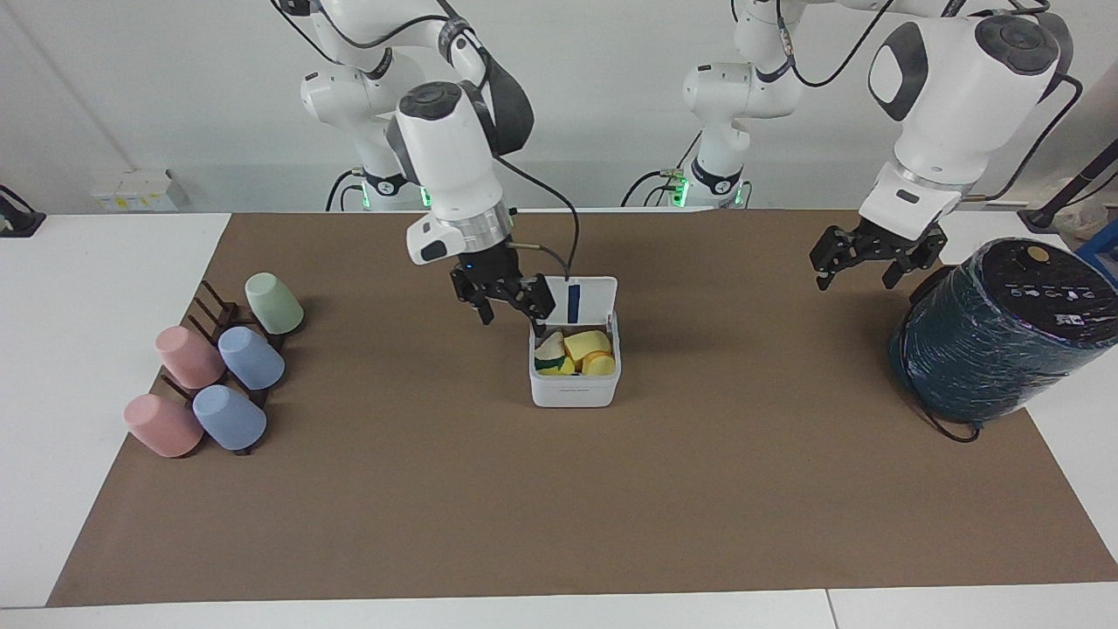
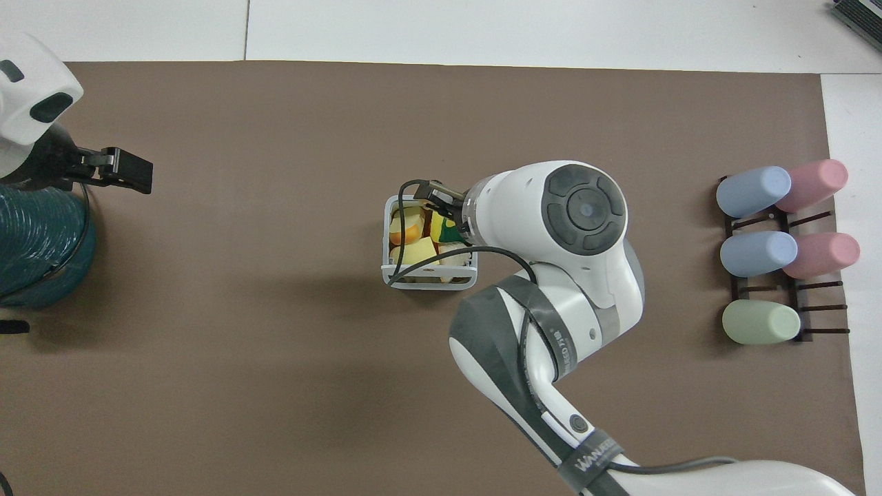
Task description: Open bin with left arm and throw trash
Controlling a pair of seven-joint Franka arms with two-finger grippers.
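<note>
White arms (image 1: 450,166), grey joint bands, black cables, black grippers (image 1: 502,297).

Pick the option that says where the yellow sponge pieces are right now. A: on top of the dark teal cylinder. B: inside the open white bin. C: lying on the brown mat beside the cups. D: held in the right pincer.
B: the sponge pieces lie inside the white bin, whose lid stands open, while the right pincer, empty and open, hangs beside the bin's rim.
</note>
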